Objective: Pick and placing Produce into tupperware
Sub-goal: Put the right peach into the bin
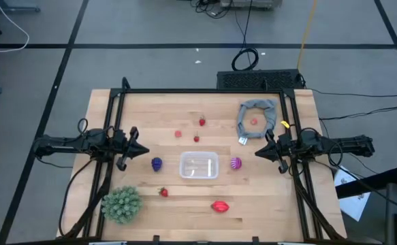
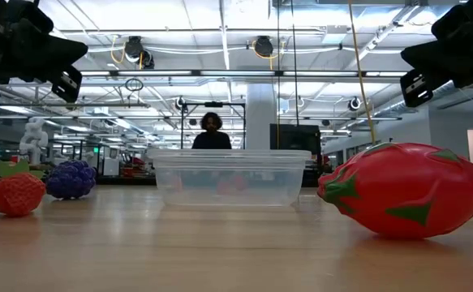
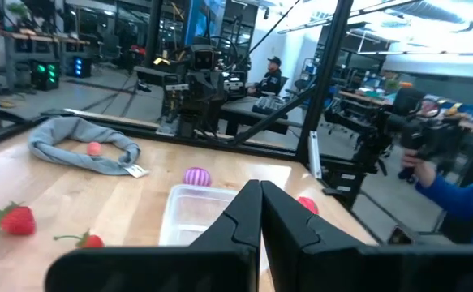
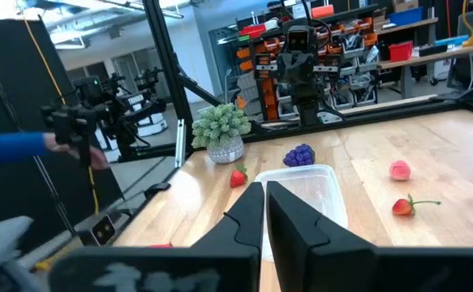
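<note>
Nothing's been picked yet by the look of it. The tupperware (image 1: 199, 165) sits in the middle of the surface (image 1: 184, 109) and looks empty from above.

Both arms are parked at the edges. The left gripper (image 1: 144, 152) points inward with its fingers pressed together, holding nothing, and the right gripper (image 1: 258, 154) mirrors it from the other side, fingers also together and empty. Both hang above the surface, not touching anything.

Relative to the fingers: the dark purple fruit (image 1: 156, 163) is just ahead of the left fingertips, between them and the tub. The magenta fruit (image 1: 235, 162) is the same deal for the right fingers — near the tips, right beside the tub's wall. The larger red oval (image 1: 219, 205) lies off to the side of both, well apart. A small strawberry (image 1: 163, 192) sits near the green spiky ball (image 1: 122, 203), and a few tiny red berries (image 1: 197, 138) are scattered on the tub's far side. One pinkish piece (image 1: 254, 122) rests inside the grey cloth ring (image 1: 257, 117).

What could go wrong, I think:
- the magenta fruit is so close to the tub that a finger coming down could shove the light tub sideways
- the round pieces may roll away if the fingers close off-centre
- the piece in the cloth ring — fingers could snag fabric instead
</note>
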Tool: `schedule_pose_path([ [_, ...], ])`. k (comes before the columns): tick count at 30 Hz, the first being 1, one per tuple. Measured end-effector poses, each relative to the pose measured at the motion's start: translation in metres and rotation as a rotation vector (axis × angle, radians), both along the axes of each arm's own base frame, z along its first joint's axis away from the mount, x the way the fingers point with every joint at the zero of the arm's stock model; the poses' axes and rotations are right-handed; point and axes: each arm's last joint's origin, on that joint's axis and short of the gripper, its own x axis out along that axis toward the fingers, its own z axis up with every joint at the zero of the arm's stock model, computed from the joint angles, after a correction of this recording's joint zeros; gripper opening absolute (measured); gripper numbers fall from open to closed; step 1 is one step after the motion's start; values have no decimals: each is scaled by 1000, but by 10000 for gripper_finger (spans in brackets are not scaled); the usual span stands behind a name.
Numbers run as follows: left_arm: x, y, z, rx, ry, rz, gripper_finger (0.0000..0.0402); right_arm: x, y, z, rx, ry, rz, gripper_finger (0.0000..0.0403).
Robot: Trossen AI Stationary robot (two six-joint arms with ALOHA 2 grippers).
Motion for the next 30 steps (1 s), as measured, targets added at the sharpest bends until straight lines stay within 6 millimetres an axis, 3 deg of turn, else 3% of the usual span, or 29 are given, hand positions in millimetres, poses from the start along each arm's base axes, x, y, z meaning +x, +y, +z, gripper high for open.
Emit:
schedule_pose_path([
  [5,0,0,0,-10,-2,8,10,-1,0,8,107,-66,9,9],
  [18,0,1,1,-20,-5,23,10,-5,0,26,114,-251,17,9],
  [30,0,1,1,-43,-1,21,10,-5,0,26,-37,-286,-11,9],
])
